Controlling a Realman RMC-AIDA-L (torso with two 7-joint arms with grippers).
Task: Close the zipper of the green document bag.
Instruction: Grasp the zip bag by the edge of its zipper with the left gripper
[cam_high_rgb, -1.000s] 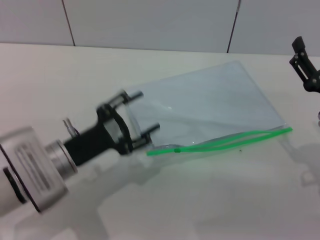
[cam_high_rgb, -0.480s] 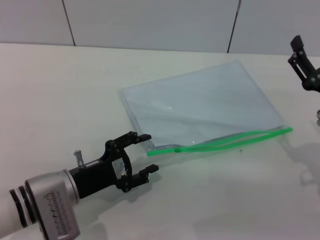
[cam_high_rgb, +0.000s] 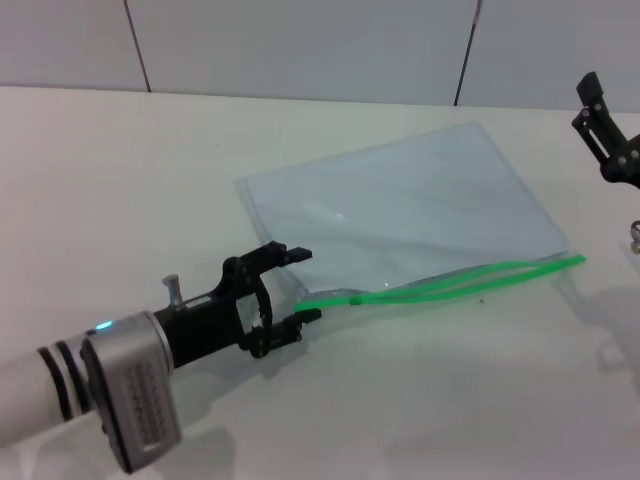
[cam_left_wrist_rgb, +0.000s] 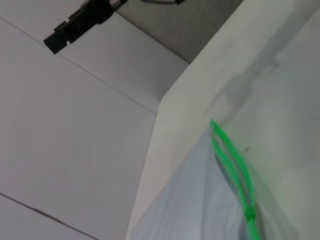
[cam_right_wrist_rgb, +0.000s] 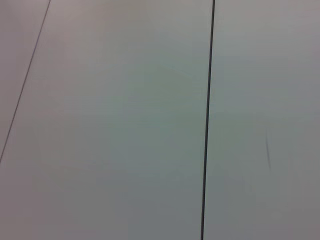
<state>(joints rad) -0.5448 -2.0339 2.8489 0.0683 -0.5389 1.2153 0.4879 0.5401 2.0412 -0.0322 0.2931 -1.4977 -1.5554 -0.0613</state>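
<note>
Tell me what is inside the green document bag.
Nothing shows through the translucent green document bag except the pale table beneath; it looks empty. Its zipper gapes open. The left gripper sits open at its corner.

One green document bag (cam_high_rgb: 400, 205) on the table (cam_high_rgb: 120, 170), one zipper (cam_high_rgb: 440, 280) along it, and two grippers: left gripper (cam_high_rgb: 300, 285), right gripper (cam_high_rgb: 600, 125).
</note>
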